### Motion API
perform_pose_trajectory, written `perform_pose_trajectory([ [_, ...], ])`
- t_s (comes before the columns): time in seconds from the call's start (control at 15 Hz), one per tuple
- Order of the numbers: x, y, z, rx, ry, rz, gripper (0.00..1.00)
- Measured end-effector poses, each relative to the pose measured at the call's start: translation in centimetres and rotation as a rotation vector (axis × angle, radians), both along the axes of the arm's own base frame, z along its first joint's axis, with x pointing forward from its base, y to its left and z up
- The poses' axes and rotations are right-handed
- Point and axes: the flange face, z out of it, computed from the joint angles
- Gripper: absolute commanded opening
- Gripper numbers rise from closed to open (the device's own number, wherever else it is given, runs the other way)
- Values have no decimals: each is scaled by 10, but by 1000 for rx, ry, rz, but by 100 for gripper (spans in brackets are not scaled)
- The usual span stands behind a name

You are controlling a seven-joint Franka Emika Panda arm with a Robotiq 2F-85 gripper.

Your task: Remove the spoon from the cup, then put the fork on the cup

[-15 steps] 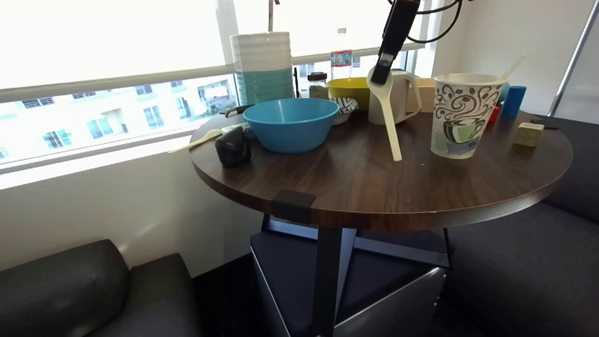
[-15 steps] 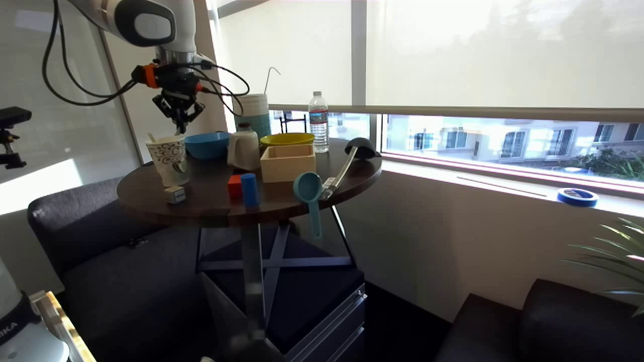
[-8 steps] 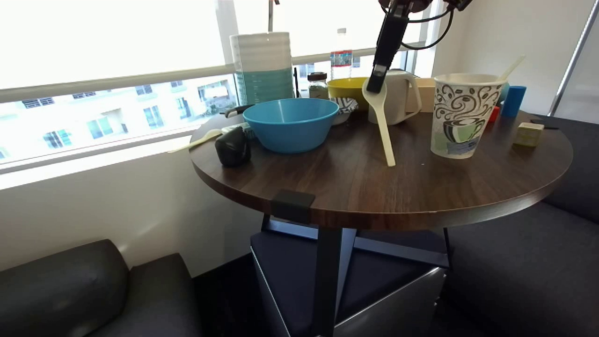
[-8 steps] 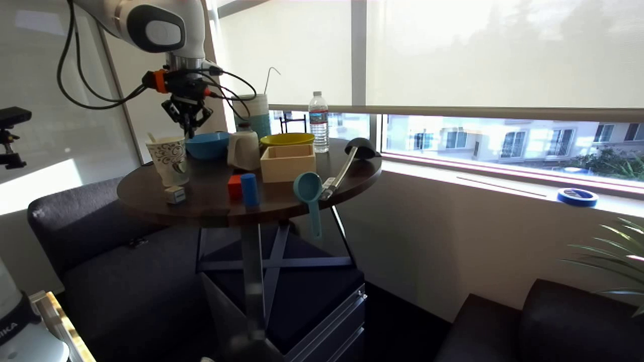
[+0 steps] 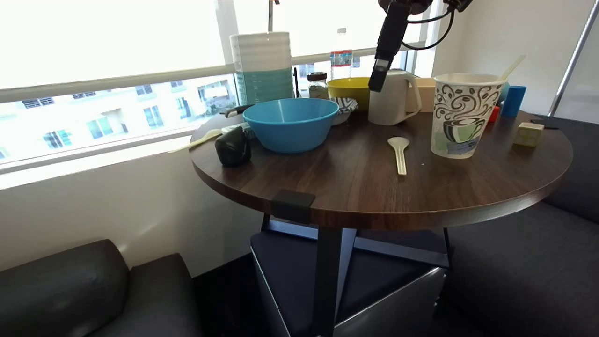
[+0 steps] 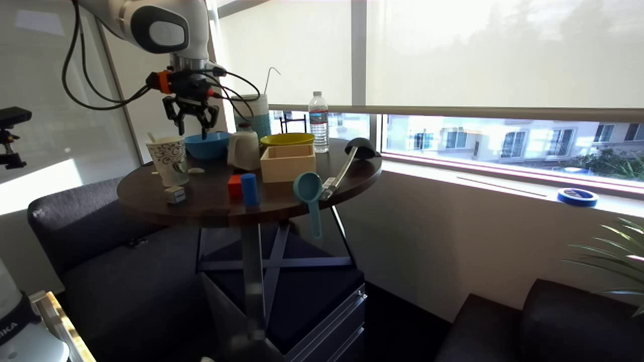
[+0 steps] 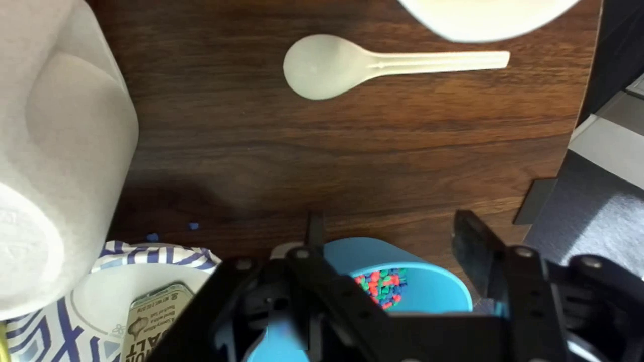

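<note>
The pale spoon (image 5: pixel 399 153) lies on the table beside the patterned cup (image 5: pixel 463 117), its handle toward the near edge. In the wrist view the whole spoon (image 7: pixel 347 68) shows, with its handle end close to the white edge of the cup (image 7: pixel 488 17). My gripper (image 6: pixel 192 133) hangs above the table with its fingers apart; nothing sits between the fingertips in the wrist view. A pale handle (image 5: pixel 513 67) sticks up out of the cup, its other end hidden. Another pale utensil (image 5: pixel 201 140) overhangs the table's left edge; whether that or the one in the cup is the fork I cannot tell.
A cream jug (image 5: pixel 386 105) stands behind the spoon, and a blue bowl (image 5: pixel 290 126) with small coloured bits is on its left. Around them are a yellow bowl (image 6: pixel 287 139), a wooden box (image 6: pixel 288 168), a red block (image 6: pixel 235 186) and a blue cylinder (image 6: pixel 249 190).
The jaws have parted and let go of the spoon, which dropped from an upright hang to lie flat on the table. Before that, the arm shifted slightly lower and away from the cup.
</note>
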Motion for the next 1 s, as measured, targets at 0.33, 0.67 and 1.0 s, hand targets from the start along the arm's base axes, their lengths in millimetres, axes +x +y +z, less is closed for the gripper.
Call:
perform_pose_trajectory([
  [0.33, -1, -11, 32, -82, -63, -49, 100],
  [0.67, -22, -29, 69, -257, -98, -266, 100],
  [1.0, -54, -40, 80, -405, 14, -471, 100],
])
